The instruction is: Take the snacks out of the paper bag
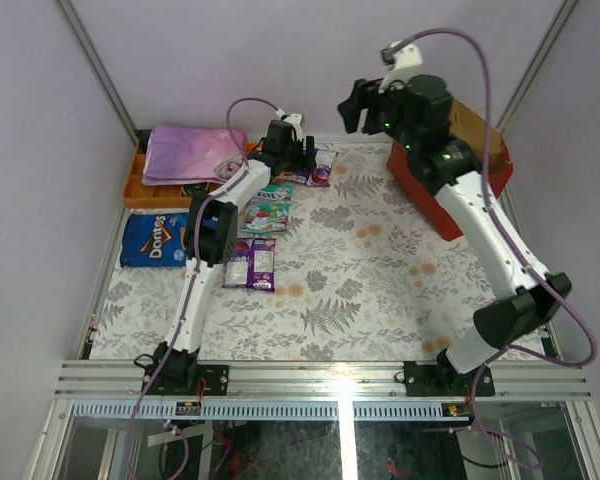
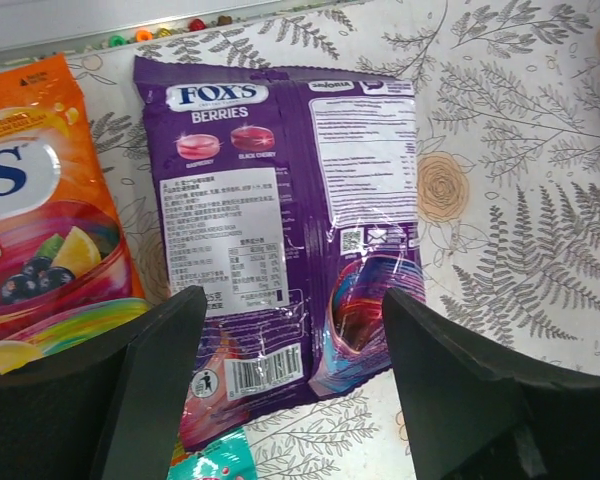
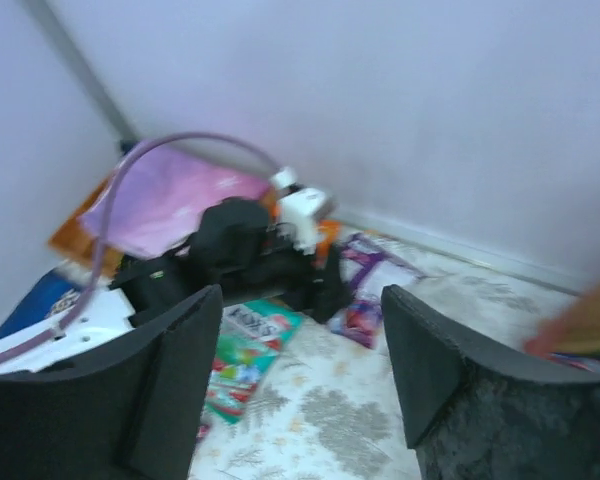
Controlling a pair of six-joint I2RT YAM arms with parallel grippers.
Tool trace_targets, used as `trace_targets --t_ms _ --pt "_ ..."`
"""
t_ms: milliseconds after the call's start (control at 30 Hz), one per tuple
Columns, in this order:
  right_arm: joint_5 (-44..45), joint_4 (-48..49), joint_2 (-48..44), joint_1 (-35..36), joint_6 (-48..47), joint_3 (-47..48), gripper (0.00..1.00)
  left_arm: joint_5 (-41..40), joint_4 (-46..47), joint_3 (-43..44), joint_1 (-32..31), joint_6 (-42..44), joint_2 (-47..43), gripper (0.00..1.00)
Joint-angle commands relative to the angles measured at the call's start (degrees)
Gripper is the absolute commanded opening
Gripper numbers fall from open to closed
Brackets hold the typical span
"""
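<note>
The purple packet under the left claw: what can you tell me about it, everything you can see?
The purple packet is flat and glossy, seemingly plastic film. It is printed FOX'S BERRIES, with two pictured sweets, white panels of small print and a barcode. It lies flat on the leaf-patterned tablecloth, below the open left gripper, whose fingers do not visibly touch it. An orange packet lies close beside it.

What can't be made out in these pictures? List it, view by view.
- Top view: inside of the large red paper bag, covered by the right arm; contents unseen.
- Left wrist view: orange glossy Fox's packet, cut off by the left edge.
- Right wrist view: green flat packet, print blurred.
</note>
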Motion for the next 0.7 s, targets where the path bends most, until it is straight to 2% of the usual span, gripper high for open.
trace_targets --t_ms 0,67,100,233,333,400,533,667 --pt "-7.0 4.6 9.8 1.4 4.6 -3.0 0.57 -3.5 0.4 -0.4 0.2 2.6 -3.3 0.68" --pt "-7.1 7.4 13.1 1.4 7.6 -5.1 0.34 -3.2 0.2 -2.1 1.2 1.5 -4.7 0.58" --pt "-7.1 8.7 14.7 1.4 8.8 -5.6 0.29 -2.8 0.5 -3.4 1.7 0.7 -5.6 0.54" --pt "-7.2 8.8 23.5 1.3 9.9 -1.6 0.26 0.7 4.6 -11.1 3.6 -3.7 -10.7 0.42" --pt "-8.6 6.2 32.2 0.6 9.4 6.2 0.24 4.8 18.1 -26.6 3.2 -6.0 -19.4 0.36" --pt "-10.2 3.7 38.4 -0.5 9.5 13.1 0.21 4.0 23.9 -34.4 2.5 -6.8 -23.9 0.36" --pt "-13.3 0.1 49.3 -2.7 9.7 26.2 0.17 5.0 24.8 -38.6 2.2 -7.4 -27.0 0.26" --pt "-16.8 -1.6 57.5 -4.0 10.6 34.5 0.16 7.4 24.0 -37.2 2.2 -7.0 -26.3 0.22"
